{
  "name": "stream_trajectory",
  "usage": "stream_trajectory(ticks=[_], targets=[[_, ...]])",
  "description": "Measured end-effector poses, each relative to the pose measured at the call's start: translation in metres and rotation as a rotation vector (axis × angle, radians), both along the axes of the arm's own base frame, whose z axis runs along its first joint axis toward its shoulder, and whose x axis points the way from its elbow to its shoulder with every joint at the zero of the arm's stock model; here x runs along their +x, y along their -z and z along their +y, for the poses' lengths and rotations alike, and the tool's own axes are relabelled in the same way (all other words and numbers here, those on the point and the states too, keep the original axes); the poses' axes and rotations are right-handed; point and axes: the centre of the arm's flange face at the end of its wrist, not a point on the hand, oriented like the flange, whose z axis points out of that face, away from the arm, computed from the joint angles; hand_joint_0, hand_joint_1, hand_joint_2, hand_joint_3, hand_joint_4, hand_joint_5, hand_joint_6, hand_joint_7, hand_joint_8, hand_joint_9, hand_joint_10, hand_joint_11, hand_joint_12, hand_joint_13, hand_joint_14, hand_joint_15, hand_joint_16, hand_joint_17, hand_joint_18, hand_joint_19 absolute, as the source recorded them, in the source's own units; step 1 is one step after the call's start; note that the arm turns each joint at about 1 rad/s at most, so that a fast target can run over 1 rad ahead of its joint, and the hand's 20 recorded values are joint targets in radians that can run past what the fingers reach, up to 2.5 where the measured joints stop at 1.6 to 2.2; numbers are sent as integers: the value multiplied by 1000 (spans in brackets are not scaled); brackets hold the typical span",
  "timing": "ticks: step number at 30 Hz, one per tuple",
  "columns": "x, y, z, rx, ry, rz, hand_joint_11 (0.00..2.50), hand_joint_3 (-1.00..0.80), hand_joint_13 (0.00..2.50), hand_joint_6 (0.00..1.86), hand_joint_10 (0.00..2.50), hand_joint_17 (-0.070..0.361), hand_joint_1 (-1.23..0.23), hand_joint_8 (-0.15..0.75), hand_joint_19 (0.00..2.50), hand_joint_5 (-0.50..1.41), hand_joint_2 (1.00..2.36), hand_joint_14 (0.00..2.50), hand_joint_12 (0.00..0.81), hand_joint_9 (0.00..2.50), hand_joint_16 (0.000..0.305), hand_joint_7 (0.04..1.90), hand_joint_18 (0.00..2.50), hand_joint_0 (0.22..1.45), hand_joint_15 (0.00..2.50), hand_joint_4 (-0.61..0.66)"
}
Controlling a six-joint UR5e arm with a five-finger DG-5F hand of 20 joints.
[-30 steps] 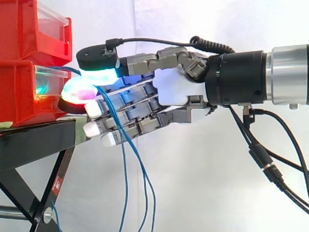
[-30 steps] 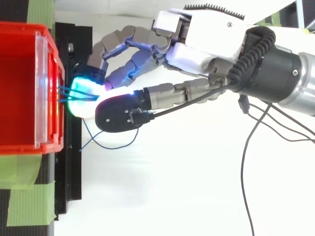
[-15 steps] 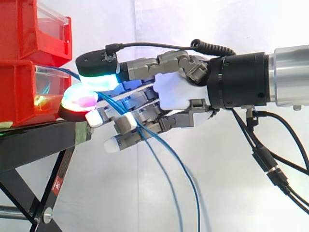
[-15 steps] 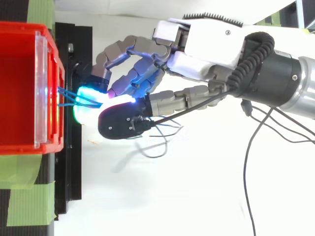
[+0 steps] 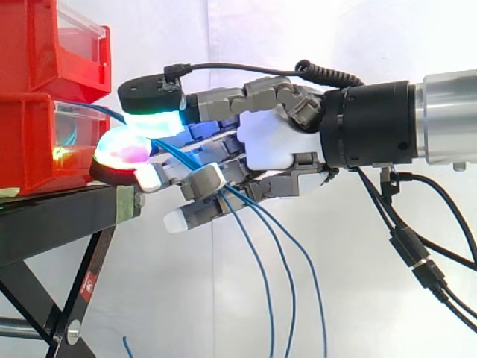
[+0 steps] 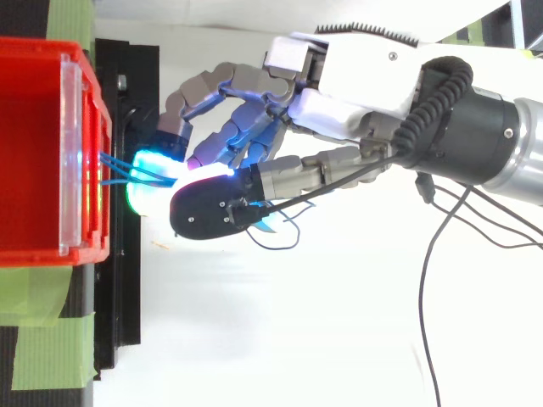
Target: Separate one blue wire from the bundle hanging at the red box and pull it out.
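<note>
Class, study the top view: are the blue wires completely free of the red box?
No, the blue wires run from the front of the red box into the hand.

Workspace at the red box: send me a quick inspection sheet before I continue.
Surface: black stand under the red box, green tape on it.
Job's things: blue wires leave the red box, run through the fingers, hang as three strands.
Clutter: nothing seen.
Hand: hand at the box front, thumb and fingers pinching the wires.
Cables: black leads sag under the wrist.
Surroundings: white curtain.
</note>
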Motion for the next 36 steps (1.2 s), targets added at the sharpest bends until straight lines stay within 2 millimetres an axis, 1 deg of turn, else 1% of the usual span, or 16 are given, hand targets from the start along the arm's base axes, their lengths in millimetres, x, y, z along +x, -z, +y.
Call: stream_trajectory(ticks=[4, 9, 11, 15, 19, 20, 23, 28, 32, 36], targets=[[-1, 0, -2, 29, 4, -6, 999, -85, 1522, 897, 11, 149, -693, 412, 520, -189, 1011, 7, 419, 1009, 66, 759, 880, 615, 1397, 200], [-2, -1, -2, 49, 6, -3, 1009, -85, 1515, 896, 11, 150, -692, 407, 528, -190, 1011, 7, 412, 1019, 67, 758, 881, 613, 1406, 205], [-2, -1, -3, 53, 7, -1, 1017, -90, 1510, 895, 12, 149, -692, 408, 539, -190, 1012, 7, 423, 1016, 66, 774, 879, 612, 1407, 211], [-3, -2, -4, 65, 10, 2, 1003, -95, 1495, 893, 11, 148, -689, 399, 545, -191, 1013, 8, 407, 1015, 66, 772, 874, 608, 1405, 218], [-6, -5, -5, 76, 10, 10, 1013, -119, 1481, 892, 12, 145, -691, 396, 548, -194, 1015, 8, 409, 1006, 65, 778, 865, 611, 1404, 223], [-6, -5, -5, 78, 10, 13, 1021, -120, 1475, 892, 13, 144, -693, 398, 555, -194, 1015, 8, 397, 1002, 64, 779, 858, 608, 1407, 225], [-9, -7, -6, 79, 11, 26, 1024, -149, 1460, 891, 14, 140, -698, 379, 570, -197, 1016, 9, 392, 991, 62, 794, 839, 612, 1412, 214], [-14, -13, -9, 78, 14, 41, 1038, -179, 1438, 891, 14, 133, -716, 371, 575, -200, 1018, 11, 371, 976, 59, 806, 817, 610, 1428, 208], [-16, -15, -11, 78, 17, 47, 1050, -184, 1426, 890, 15, 130, -721, 360, 590, -202, 1019, 12, 359, 978, 58, 812, 804, 607, 1440, 195], [-18, -18, -15, 77, 22, 48, 1054, -177, 1425, 891, 16, 130, -722, 358, 592, -202, 1020, 12, 365, 980, 58, 809, 802, 603, 1444, 197]])
